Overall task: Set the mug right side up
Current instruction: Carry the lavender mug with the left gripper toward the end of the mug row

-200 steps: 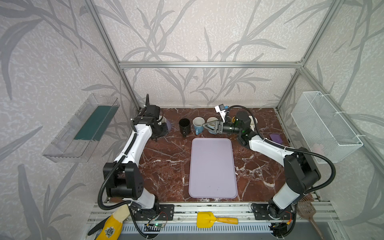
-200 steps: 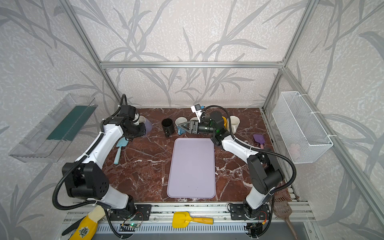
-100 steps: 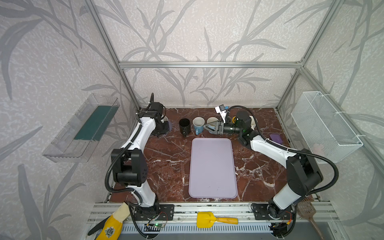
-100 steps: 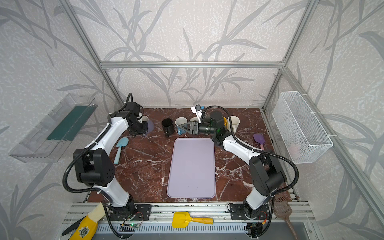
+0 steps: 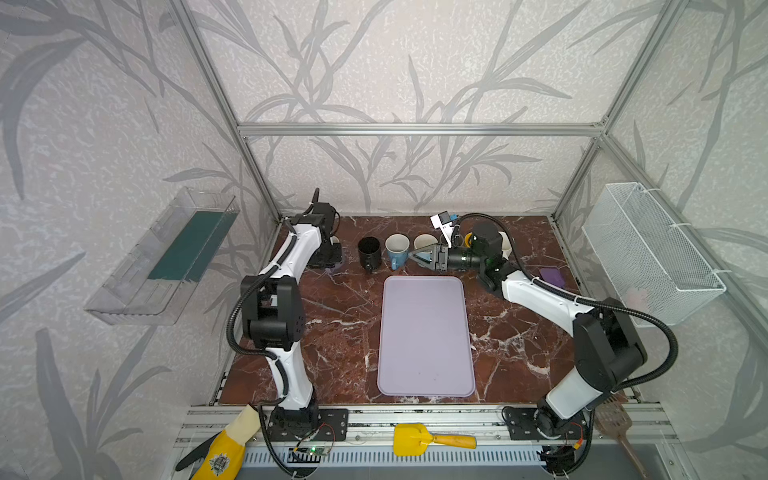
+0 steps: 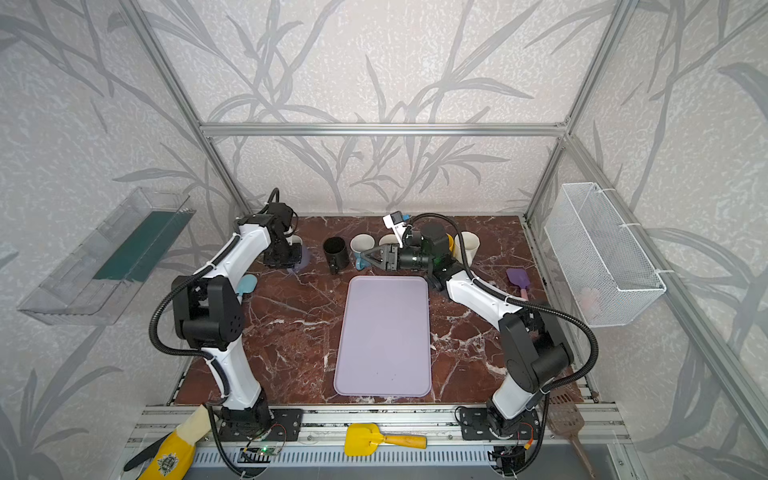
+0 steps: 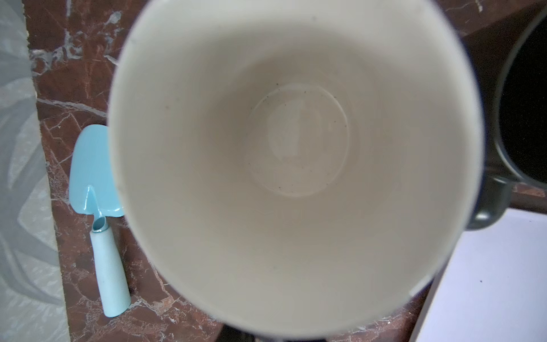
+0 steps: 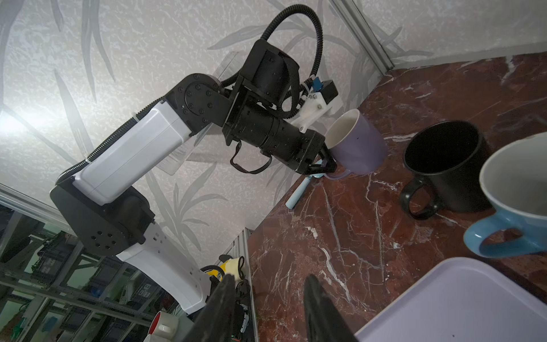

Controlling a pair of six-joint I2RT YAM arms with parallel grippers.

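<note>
- The purple mug (image 8: 359,148) is at the far left of the marble-patterned table (image 5: 340,332). It sits left of the black mug (image 8: 444,174) and close to the left wall.
- The left gripper (image 8: 324,167) is clamped almost fully closed on the mug's handle, low at its side.
- The left wrist view looks straight down into the mug's cream inside, so the mouth faces roughly up. In the right wrist view the mug leans slightly toward the arm.
- I cannot tell whether the base rests on the table or hangs just over it.
- Step in hand, as I judge it: the end of the turn, with the mug about upright and not yet let go.
- The next move calls for squaring the mug up and lowering its base flat onto bare marble. The jaws then part and back off along the handle without tipping it.
- Room is tight: the light-blue toy trowel (image 7: 97,183) lies just beside the mug on the near left, and the black mug is to its right.
- The right gripper (image 8: 269,278) is partly open and empty. It is held high above the table, pointing left.
- Writing: none is readable on any mug. The yellow glove (image 5: 220,457) at the near rail bears a crest whose lettering is too small to read.
</note>
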